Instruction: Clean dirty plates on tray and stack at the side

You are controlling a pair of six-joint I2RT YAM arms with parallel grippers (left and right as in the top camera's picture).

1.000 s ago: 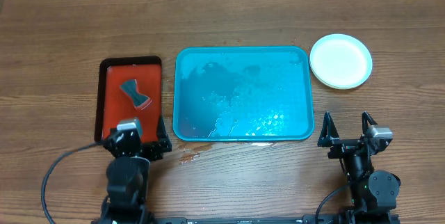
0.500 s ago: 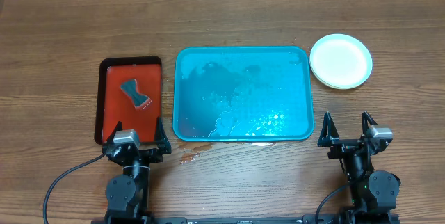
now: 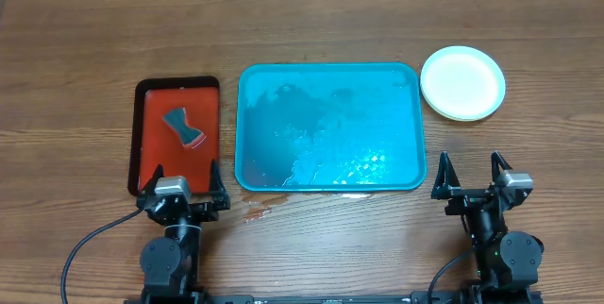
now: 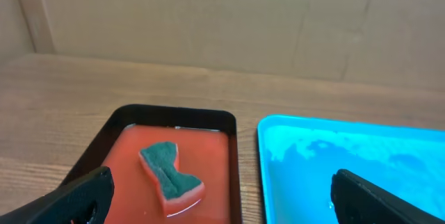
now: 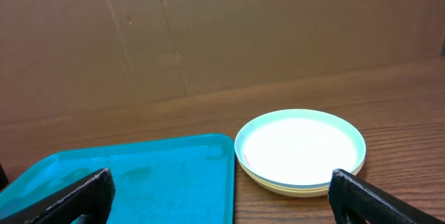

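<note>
The plates (image 3: 462,82) stand in one stack on the table right of the turquoise tray (image 3: 408,174), light blue one on top, yellow-green rim under it; the stack shows in the right wrist view (image 5: 300,151). The tray is wet and holds no plates; it shows in the left wrist view (image 4: 361,175) and right wrist view (image 5: 139,182). My left gripper (image 3: 186,183) is open and empty at the near edge of the red tray. My right gripper (image 3: 469,176) is open and empty near the table's front, below the plates.
A red tray with black rim (image 3: 151,167) lies left of the turquoise tray, with a green-topped sponge (image 3: 184,127) on it, seen in the left wrist view (image 4: 172,177). A small wet patch (image 3: 257,214) marks the table below the turquoise tray. A cardboard wall stands behind.
The left arm drew back toward the front edge and settled with its gripper open. The right arm, plates and trays have not moved.
</note>
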